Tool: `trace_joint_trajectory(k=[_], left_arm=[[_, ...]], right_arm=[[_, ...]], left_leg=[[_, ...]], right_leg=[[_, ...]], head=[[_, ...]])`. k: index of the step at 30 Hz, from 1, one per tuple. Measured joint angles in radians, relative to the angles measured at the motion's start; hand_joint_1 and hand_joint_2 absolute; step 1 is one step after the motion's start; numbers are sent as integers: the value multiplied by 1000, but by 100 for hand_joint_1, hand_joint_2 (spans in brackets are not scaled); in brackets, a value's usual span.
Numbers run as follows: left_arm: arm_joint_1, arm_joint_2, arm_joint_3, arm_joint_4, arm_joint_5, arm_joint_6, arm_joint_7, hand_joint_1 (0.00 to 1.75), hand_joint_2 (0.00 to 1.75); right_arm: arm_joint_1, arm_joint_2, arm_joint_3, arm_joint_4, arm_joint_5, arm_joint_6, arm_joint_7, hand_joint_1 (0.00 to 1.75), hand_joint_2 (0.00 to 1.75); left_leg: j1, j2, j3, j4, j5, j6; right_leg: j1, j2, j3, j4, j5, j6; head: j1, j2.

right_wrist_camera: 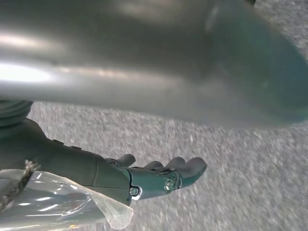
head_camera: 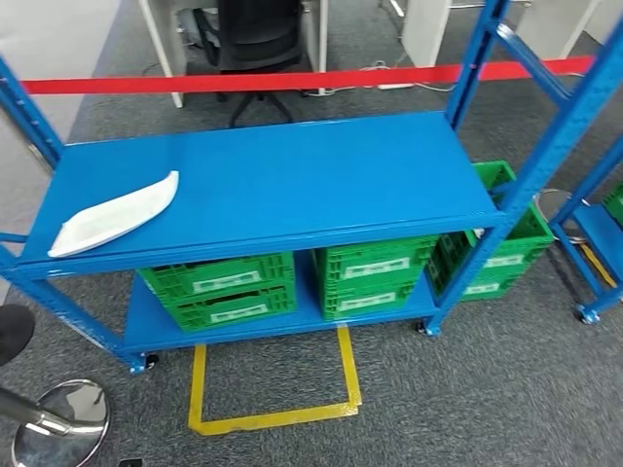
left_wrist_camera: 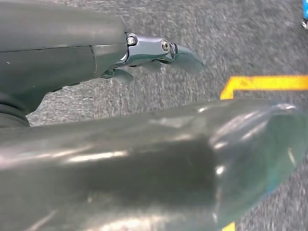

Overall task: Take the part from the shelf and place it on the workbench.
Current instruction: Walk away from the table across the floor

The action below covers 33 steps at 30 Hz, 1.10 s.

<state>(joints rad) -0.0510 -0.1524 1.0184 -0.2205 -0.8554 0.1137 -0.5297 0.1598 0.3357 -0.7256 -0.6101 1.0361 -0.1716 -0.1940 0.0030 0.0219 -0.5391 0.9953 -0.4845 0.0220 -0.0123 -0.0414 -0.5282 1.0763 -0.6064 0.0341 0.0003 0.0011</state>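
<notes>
The part (head_camera: 114, 216) is a flat white piece in a clear bag, lying at the left end of the top board of the blue shelf (head_camera: 309, 180). In the left wrist view my left hand (left_wrist_camera: 91, 62) hangs over grey carpet, fingers (left_wrist_camera: 163, 50) stretched out and apart from the thumb, holding nothing. My right hand (right_wrist_camera: 109, 173) hangs over carpet too, with its fingers (right_wrist_camera: 181, 171) extended and nothing in them. A bit of clear film (right_wrist_camera: 54, 202) shows beside that wrist.
Green crates (head_camera: 220, 289) (head_camera: 371, 272) stand on the lower board, and more crates sit on the floor at the shelf's right end. Behind runs a red barrier tape (head_camera: 294, 80), with an office chair (head_camera: 257, 44) beyond. A yellow floor marking (head_camera: 272, 418) and a stanchion base (head_camera: 62, 423) lie in front.
</notes>
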Motion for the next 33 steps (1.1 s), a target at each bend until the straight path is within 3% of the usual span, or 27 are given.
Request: trace_joint_trajectory(k=[1,3,4,5,7,9,12,14,15,17,18,19,20,21,23,24,26,29,31,33], left_arm=[[-2,0,0,0,0,0,0,0,0],[-4,0,1,0,-1,0,-1,0,0],[-3,0,1,0,-1,-1,-1,0,0],[-2,-1,2,0,-2,-1,-1,0,0],[-1,-3,2,0,-2,-2,-1,0,0],[-2,-2,3,0,-2,-3,-1,0,0],[-2,-1,4,0,-2,-3,-2,0,0],[-3,1,4,0,-2,-3,-2,0,0],[-4,1,5,0,-2,-3,-2,0,0],[-6,0,5,0,-2,-3,-2,0,0],[-5,0,5,0,-2,-3,-2,0,0],[-3,0,5,0,-2,-3,-2,0,0],[-1,0,5,0,-2,-3,-2,0,0],[0,0,5,0,-2,-3,-2,0,0],[0,2,6,0,-2,-3,-2,0,0],[-1,3,6,0,-2,-3,-3,0,0],[-2,4,6,0,-2,-3,-3,0,0],[2,2,6,0,-2,-3,-4,0,0],[2,2,7,0,-2,-3,-4,0,0],[0,2,7,0,-2,-3,-5,0,0]], right_arm=[[3,0,2,-2,-3,1,1,0,0],[9,0,3,-4,-8,3,4,0,0],[12,0,5,-5,-9,3,4,0,0],[15,0,6,-7,-10,4,5,0,0],[19,0,9,-10,-12,5,5,0,0],[20,0,13,-12,-16,7,6,0,0],[22,1,21,-16,-24,12,9,0,0],[25,2,25,-21,-28,12,9,0,0],[26,2,27,-23,-29,13,8,0,0],[28,2,29,-26,-31,13,8,0,0],[29,2,29,-26,-31,13,8,0,0],[31,2,30,-27,-31,13,8,0,0],[33,2,31,-28,-31,13,8,0,0],[34,3,31,-28,-31,13,8,0,0],[35,4,32,-30,-31,13,8,0,0],[35,5,33,-31,-31,13,8,0,0],[36,6,33,-33,-32,14,8,0,0],[36,5,35,-35,-31,14,8,0,0],[36,4,39,-37,-32,14,8,0,0],[36,3,41,-38,-34,14,9,0,0]], left_leg=[[0,-7,1,-1,-1,3],[1,-24,4,0,-5,6],[1,-32,9,0,-9,6],[2,-40,16,0,-14,4],[4,-53,33,1,-28,-4],[2,-62,42,6,-43,-15],[1,-66,45,6,-52,-28],[2,-56,40,31,-71,-37],[3,-49,21,73,-93,-42],[5,-37,-55,214,-148,-49],[6,-35,-94,278,-165,-50],[6,-35,-121,313,-162,-50],[5,-35,-128,308,-136,-47],[4,-34,-118,264,-92,-41],[-3,-30,-75,136,-9,-22],[-8,-27,-54,84,8,-13],[-14,-24,-38,45,-2,-5],[-8,-29,-13,18,-4,3],[-3,-30,4,8,-7,10],[-2,-30,12,7,-17,13]], right_leg=[[0,23,-35,66,-30,2],[-1,37,-115,193,-68,6],[-1,39,-139,216,-58,7],[-2,39,-142,197,-26,8],[-5,43,-100,71,66,8],[-6,52,-55,-32,108,3],[-4,56,-41,-48,100,-17],[-7,52,-33,-50,95,-31],[-8,49,-27,-52,91,-38],[-7,41,-18,-53,81,-45],[-6,39,-12,-53,75,-46],[-5,38,-6,-53,69,-46],[-4,37,3,-53,63,-46],[-3,37,13,-53,56,-44],[-1,35,26,-54,40,-39],[0,34,30,-55,33,-34],[1,30,36,-57,31,-22],[0,29,44,-36,30,-2],[0,35,-8,50,-3,5],[0,38,-94,172,-50,9]], head=[[3,0],[4,0],[4,0],[4,0],[5,0],[6,0],[4,0],[-1,0],[-3,0],[-8,0],[-8,0],[-8,0],[-8,0],[-8,0],[-6,0],[-6,0],[-4,0],[-5,0],[0,0],[2,0]])
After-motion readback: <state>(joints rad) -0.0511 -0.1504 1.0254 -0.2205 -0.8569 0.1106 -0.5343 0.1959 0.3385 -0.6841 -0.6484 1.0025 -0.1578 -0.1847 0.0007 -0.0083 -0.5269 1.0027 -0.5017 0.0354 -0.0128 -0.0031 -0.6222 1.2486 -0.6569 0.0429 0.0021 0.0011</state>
